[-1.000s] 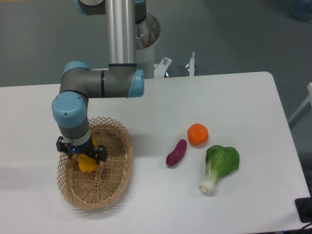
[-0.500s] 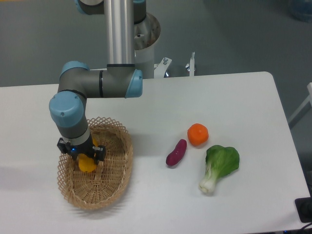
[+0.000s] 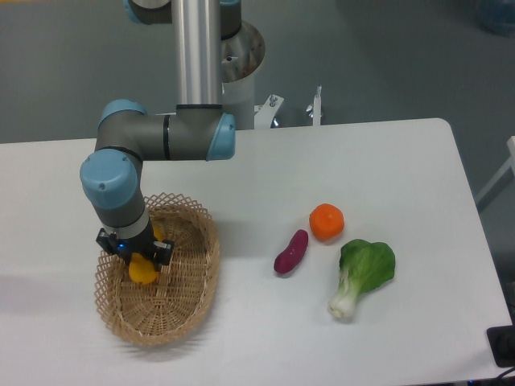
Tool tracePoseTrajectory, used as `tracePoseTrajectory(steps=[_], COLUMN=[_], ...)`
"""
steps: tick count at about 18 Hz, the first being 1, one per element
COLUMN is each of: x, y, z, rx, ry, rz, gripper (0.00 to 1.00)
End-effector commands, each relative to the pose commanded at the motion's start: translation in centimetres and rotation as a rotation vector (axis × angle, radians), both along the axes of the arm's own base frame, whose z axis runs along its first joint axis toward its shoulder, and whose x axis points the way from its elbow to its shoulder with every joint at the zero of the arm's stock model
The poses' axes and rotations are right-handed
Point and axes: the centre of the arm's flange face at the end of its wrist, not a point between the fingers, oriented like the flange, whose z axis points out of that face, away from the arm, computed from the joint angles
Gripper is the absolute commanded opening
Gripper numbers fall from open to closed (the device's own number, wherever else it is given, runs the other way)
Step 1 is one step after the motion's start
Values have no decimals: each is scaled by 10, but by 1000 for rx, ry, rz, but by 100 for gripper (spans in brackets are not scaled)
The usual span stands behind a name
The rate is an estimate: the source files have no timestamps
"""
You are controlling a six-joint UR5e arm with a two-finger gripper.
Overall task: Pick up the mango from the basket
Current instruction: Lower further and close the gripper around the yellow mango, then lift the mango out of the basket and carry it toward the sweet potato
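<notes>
- Basket is seen at the near-left of the white table, oval wicker w/ open lattice rim.
- Mango is held inside the basket's left half, yellow-orange, partly covered by the claw above it.
- Claw is pointed straight down into the basket & closed around the mango, black fingers pressed at either side of the fruit; whether the mango is touching the woven base can't be told.
- Bok choy is laid at near-right, white stem end toward the cam.
- Purple tuber is set mid-table, just beside the round orange, apart from it.
- Arm base post is mounted at the far edge.
</notes>
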Motion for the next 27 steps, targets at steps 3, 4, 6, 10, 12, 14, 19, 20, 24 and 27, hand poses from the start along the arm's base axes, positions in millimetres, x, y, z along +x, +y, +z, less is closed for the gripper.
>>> tracePoseTrajectory(steps=[3, 4, 6, 10, 12, 14, 19, 20, 24, 27], x=[-5, -6, -14, -55, -80, -103, -154, -173, -217, -239], y=[2, 3, 6, -7, -23, -38, -76, -93, -141, -158], z=[6, 10, 19, 59, 84, 109, 155, 166, 202, 220], rx=[5, 9, 20, 53, 73, 103, 131, 136, 151, 107], ry=[23, 33, 52, 111, 135, 154, 208, 196, 154, 135], rz=[0, 1, 9, -42, -50, -45, -125, -146, -209, -297], gripper=[48, 48, 48, 48, 48, 48, 48, 48, 48, 48])
